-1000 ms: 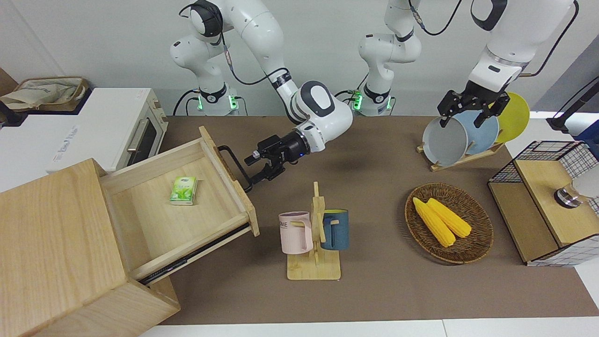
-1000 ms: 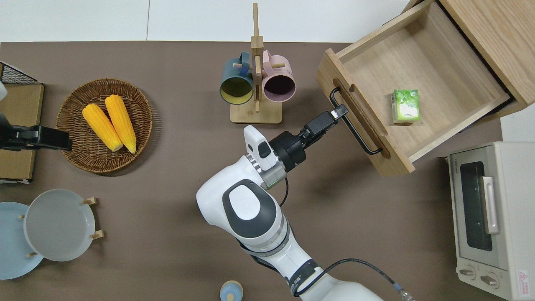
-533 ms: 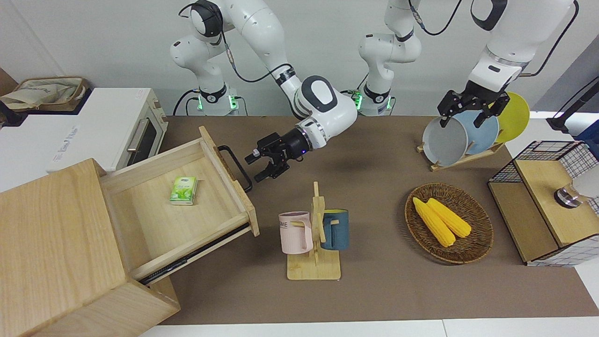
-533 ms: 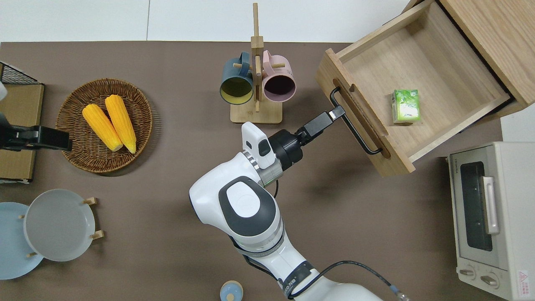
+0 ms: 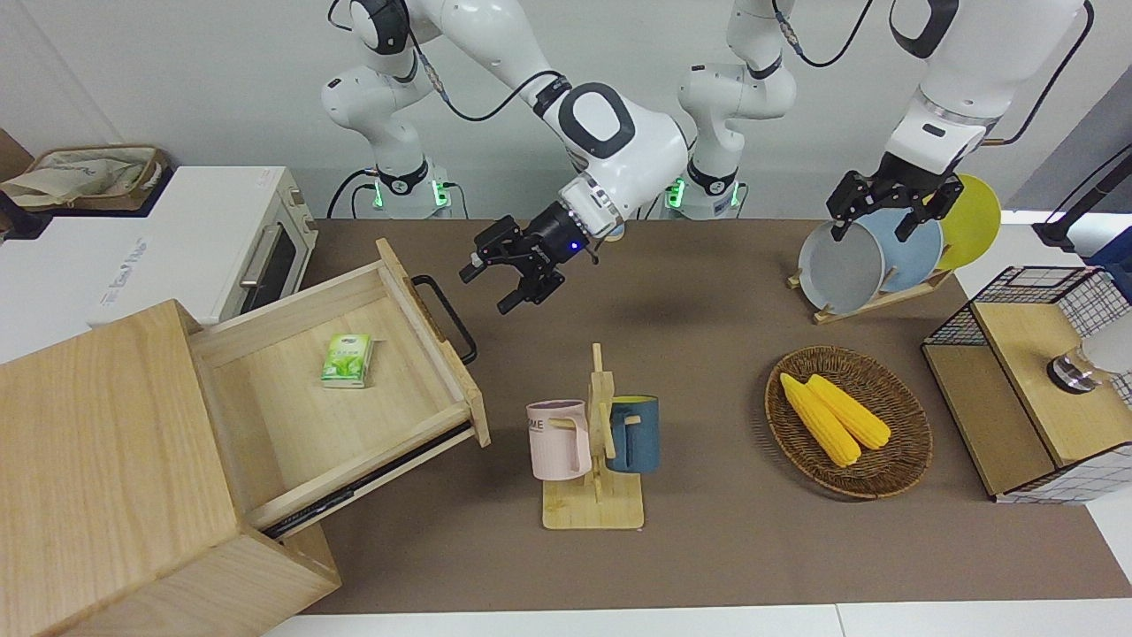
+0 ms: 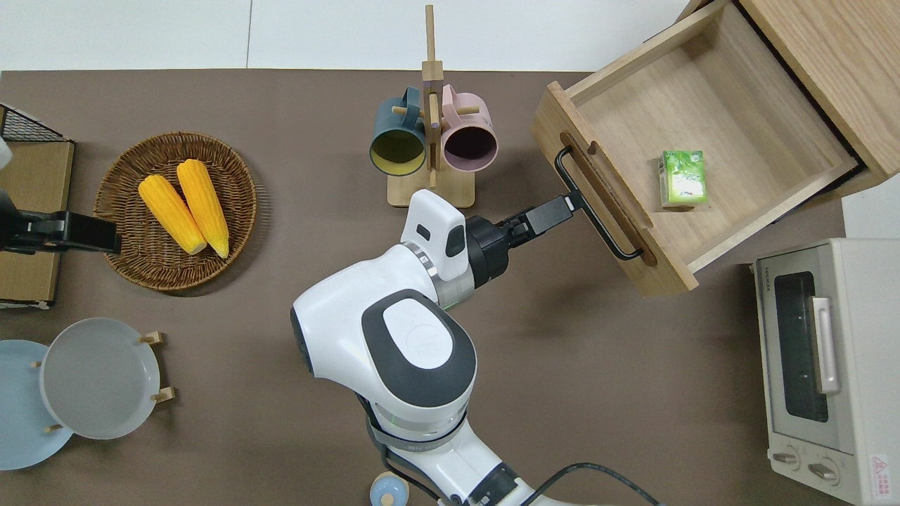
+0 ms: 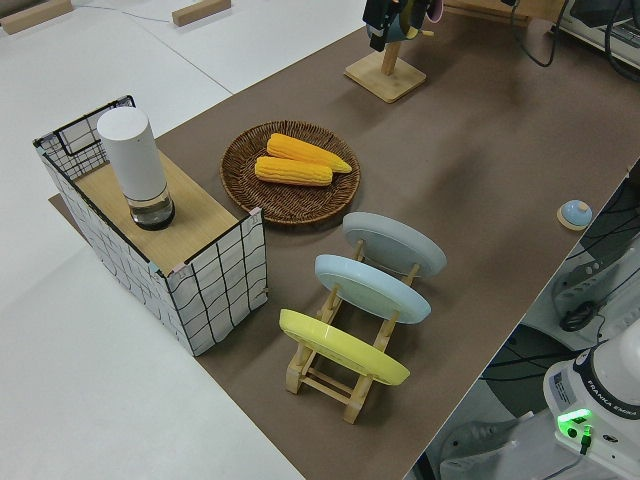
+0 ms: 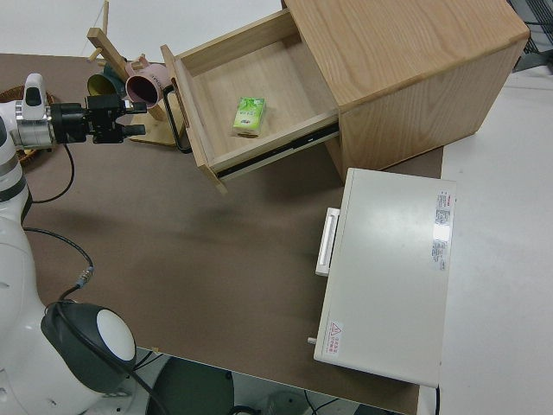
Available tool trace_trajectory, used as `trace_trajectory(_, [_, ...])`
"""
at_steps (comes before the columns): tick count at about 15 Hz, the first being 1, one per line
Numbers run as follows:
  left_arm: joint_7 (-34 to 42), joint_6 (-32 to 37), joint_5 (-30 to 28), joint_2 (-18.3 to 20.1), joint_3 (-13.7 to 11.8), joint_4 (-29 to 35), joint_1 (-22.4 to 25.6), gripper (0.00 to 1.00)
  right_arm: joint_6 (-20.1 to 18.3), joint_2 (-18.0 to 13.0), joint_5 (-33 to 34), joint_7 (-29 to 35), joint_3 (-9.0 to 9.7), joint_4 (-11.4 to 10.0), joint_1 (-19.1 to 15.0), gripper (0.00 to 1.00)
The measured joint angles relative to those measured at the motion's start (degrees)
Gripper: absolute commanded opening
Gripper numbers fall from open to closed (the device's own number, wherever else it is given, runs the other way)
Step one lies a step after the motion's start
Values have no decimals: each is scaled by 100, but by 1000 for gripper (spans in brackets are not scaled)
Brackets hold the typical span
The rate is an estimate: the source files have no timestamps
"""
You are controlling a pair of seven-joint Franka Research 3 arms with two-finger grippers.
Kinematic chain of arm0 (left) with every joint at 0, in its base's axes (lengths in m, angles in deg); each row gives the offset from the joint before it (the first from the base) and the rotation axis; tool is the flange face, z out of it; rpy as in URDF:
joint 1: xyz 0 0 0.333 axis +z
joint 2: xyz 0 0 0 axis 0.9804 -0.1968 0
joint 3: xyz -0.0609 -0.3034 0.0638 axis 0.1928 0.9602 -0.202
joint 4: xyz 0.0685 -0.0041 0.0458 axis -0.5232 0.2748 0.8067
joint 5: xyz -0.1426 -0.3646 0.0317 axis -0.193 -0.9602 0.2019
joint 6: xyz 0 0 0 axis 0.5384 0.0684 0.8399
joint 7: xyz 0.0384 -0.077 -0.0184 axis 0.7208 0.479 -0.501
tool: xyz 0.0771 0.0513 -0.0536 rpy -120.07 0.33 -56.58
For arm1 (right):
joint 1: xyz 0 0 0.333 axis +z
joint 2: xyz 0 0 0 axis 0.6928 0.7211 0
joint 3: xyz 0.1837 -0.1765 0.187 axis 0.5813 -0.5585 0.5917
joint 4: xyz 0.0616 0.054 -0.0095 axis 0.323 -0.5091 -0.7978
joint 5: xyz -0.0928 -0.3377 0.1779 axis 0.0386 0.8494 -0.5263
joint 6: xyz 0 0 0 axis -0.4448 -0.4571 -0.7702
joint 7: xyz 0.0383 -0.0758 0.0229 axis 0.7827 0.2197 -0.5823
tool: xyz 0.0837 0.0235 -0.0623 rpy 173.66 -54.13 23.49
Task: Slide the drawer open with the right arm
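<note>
The light-wood drawer (image 5: 354, 425) stands pulled far out of the big pale box (image 5: 97, 460); it also shows in the overhead view (image 6: 738, 119) and the right side view (image 8: 259, 78). A green packet (image 5: 347, 360) lies in it. Its black loop handle (image 5: 447, 318) is free. My right gripper (image 5: 489, 285) is open and empty, up in the air. In the overhead view the right gripper (image 6: 564, 204) is over the table right beside the handle (image 6: 598, 211), its tips at the handle's bar. The left arm is parked, its gripper (image 5: 874, 217) open.
A wooden mug rack (image 5: 592, 442) with a pink and a blue mug stands beside the drawer front. A wicker basket (image 6: 112, 183) holds two corn cobs. A white toaster oven (image 5: 221, 239) stands next to the box. A plate rack (image 5: 871, 257) and a wire-mesh rack (image 5: 1035, 389) are at the left arm's end.
My right gripper has drawn back from the handle and risen, with the wrist swinging up toward the robots. The drawer has not moved.
</note>
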Motion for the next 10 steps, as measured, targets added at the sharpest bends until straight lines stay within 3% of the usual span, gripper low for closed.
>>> trace_trajectory(5, [0, 0, 0, 0, 0, 0, 0, 995, -3, -683, -1290, -8, -20, 16, -433, 983])
trace_trajectory(10, [0, 0, 0, 0, 0, 0, 0, 995, -2, -1245, -2148, -89, -20, 17, -950, 983])
